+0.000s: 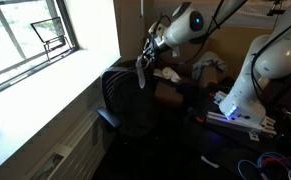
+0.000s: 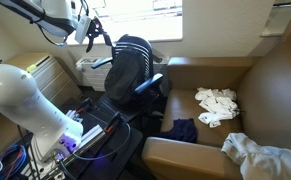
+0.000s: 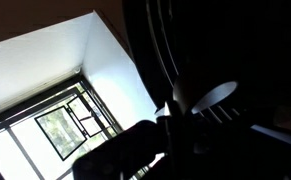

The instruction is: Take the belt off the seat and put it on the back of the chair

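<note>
Gripper [image 1: 145,59] clamped on the dark, strap-like belt [image 1: 142,77], which dangles beside the back of the black mesh office chair [image 1: 123,104].
With the belt off the seat, I judge the carry nearly done. Next I must lower it across the chair back's top edge, then release so it drapes without sliding.

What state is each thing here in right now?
Tool: raised near the chair, seemingly shut on the belt.
Belt: dangling from the tool, not yet on the chair's back.
Chair: upright, beside the window.
White cloth: crumpled on the couch.
</note>
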Robot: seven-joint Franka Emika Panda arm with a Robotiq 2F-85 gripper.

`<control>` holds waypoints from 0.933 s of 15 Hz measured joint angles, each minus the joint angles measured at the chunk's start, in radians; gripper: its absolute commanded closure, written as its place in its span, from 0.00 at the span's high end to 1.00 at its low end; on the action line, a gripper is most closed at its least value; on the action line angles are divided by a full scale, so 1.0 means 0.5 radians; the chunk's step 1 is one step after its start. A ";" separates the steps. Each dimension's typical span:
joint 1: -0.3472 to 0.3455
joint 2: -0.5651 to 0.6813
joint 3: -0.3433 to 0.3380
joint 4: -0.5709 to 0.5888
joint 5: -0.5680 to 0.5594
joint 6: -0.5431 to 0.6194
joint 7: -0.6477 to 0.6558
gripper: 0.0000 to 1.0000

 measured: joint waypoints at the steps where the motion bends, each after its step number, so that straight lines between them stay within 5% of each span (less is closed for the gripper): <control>1: 0.000 0.002 -0.002 -0.003 0.004 0.004 -0.004 0.04; 8: 0.001 0.207 -0.043 -0.014 -0.058 0.135 0.171 0.01; 9: 0.001 0.307 -0.057 -0.014 -0.144 0.173 0.319 0.29; 10: 0.001 0.409 -0.068 -0.012 -0.229 0.208 0.468 0.05; 12: 0.002 0.497 -0.069 0.004 -0.243 0.204 0.512 0.05; 14: 0.006 0.466 -0.068 0.014 -0.241 0.204 0.510 0.15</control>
